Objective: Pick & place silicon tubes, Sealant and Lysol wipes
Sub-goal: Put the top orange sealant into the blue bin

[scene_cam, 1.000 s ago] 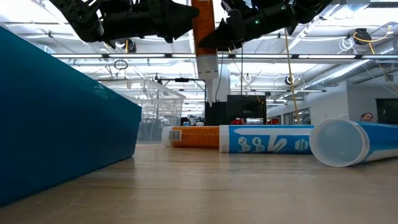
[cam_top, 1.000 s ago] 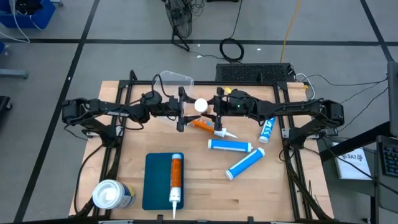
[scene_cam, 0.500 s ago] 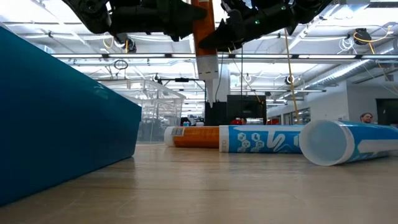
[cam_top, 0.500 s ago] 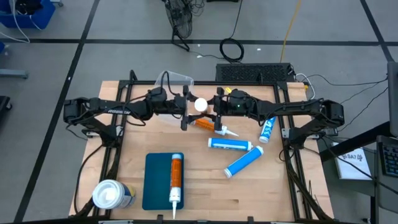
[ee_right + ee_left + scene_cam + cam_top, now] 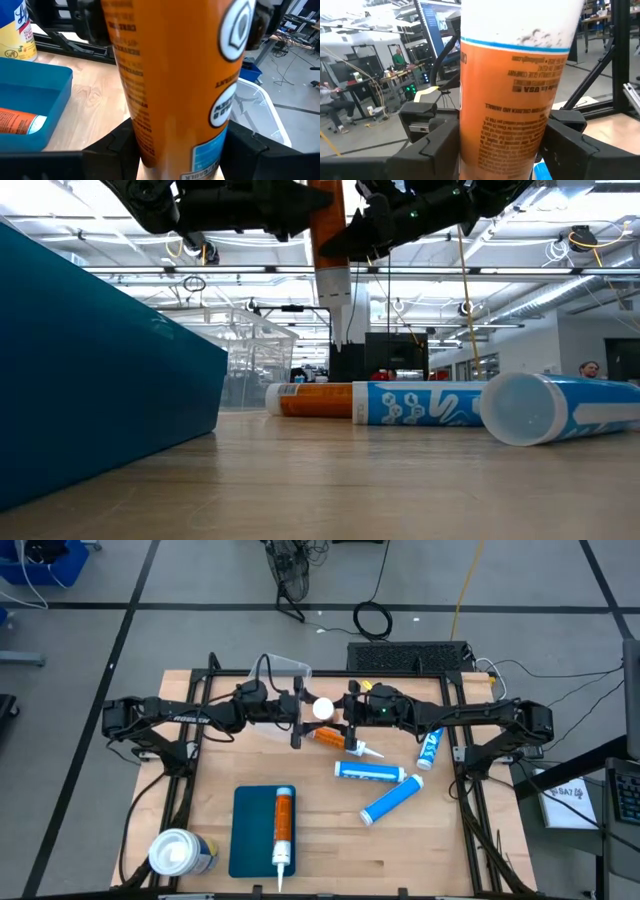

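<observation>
While our right gripper point(image 5: 345, 726) clamps the orange sealant tube point(image 5: 328, 250) upright above the bench point(image 5: 330, 830), our left gripper point(image 5: 297, 725) has its jaws closing around it. Lysol wipes point(image 5: 180, 853) stand at the front-left corner.

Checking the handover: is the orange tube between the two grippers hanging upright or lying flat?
Upright: the orange tube hangs nozzle-down above the table, with the right gripper clamped on it.
</observation>
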Controlling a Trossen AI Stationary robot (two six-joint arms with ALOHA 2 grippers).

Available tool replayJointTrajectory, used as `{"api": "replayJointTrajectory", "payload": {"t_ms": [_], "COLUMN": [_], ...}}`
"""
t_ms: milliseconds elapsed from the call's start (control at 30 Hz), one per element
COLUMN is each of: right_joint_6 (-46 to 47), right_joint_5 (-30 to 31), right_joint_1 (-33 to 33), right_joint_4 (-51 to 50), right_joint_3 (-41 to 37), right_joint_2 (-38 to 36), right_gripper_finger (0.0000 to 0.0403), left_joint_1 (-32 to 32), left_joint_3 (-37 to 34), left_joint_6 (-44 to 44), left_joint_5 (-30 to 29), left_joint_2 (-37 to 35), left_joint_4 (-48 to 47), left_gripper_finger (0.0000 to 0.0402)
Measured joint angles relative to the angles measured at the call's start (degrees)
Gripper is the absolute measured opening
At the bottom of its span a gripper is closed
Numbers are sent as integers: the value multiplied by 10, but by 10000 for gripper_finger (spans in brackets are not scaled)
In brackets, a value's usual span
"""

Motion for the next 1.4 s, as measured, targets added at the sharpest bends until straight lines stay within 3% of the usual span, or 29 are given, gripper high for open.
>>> {"api": "replayJointTrajectory", "payload": {"t_ms": [133,333,467,600,767,967,1233,1400], "right_joint_6": [0,-3,1,-1,-24,-50,-67,-80], "right_joint_5": [0,2,7,71,132,124,192,199], "right_joint_1": [0,0,-1,0,-3,-1,-2,-3], "right_joint_4": [0,0,-12,-17,-29,-39,-36,-36], "right_joint_3": [0,0,0,1,1,1,1,1], "right_joint_2": [0,0,0,-2,-1,-1,-1,-1], "right_gripper_finger": [189,190,285,366,390,379,379,379], "left_joint_1": [0,0,0,-1,-10,-32,-66,-120], "left_joint_3": [0,0,0,-1,-1,-1,-1,-1], "left_joint_6": [15,26,28,23,-33,-167,-459,-674], "left_joint_5": [0,1,3,-17,-28,-33,-23,-36], "left_joint_2": [0,0,-4,-44,-107,-181,-264,-256], "left_joint_4": [0,-3,-24,-96,-203,-295,-479,-591], "left_gripper_finger": [208,208,208,208,208,208,208,208]}}
